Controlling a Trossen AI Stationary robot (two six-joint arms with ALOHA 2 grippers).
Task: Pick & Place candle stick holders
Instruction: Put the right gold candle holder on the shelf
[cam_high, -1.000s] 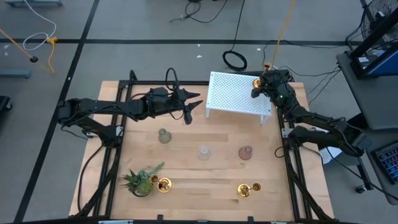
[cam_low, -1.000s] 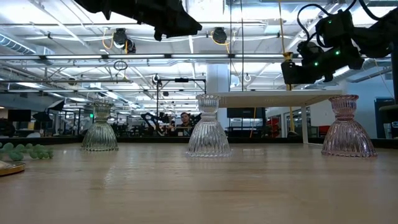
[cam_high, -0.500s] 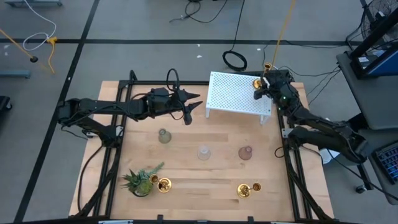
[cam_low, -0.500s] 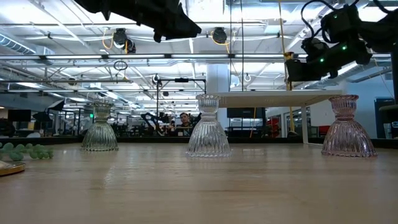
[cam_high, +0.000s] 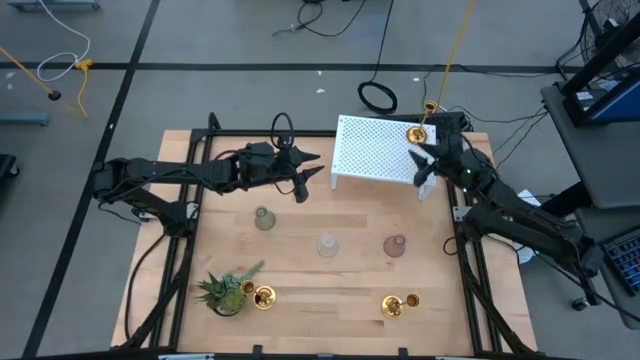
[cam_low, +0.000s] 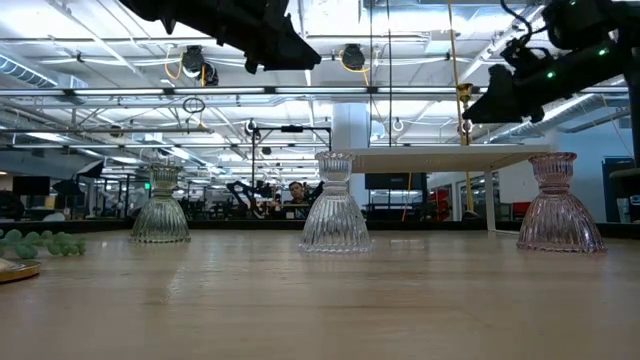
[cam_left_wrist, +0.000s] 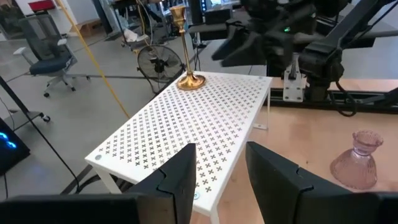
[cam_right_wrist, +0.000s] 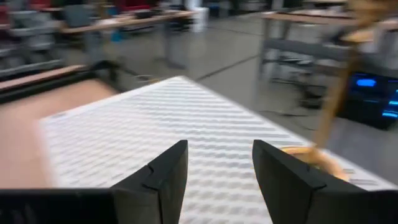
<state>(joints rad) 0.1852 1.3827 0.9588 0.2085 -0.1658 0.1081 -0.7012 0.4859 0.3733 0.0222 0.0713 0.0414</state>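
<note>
While my two arms hang above the wooden counter (cam_high: 330, 280), the white perforated shelf (cam_high: 375, 150) stands at its far edge, right of centre. My left arm reaches in from the left; my left end effector (cam_high: 312, 167) hovers just left of the shelf, fingers spread with a clear gap, nothing held. My right end effector (cam_high: 424, 165) sits over the shelf's right end, fingers also parted and empty, just beside one brass holder (cam_high: 415, 133) that stands upright on the shelf's far right corner, apart from the fingers.

The potted plant (cam_high: 226, 289) sits at the near left of the counter, with a second brass holder (cam_high: 264, 297) touching or just beside it. A third brass holder (cam_high: 394, 305) lies near the front right; I can't tell its tilt.

Three glass holders stand upright in a row across mid-counter, well apart: greenish glass holder (cam_high: 264, 218) left, clear glass holder (cam_high: 328, 244) middle, pinkish glass holder (cam_high: 395, 245) right.
</note>
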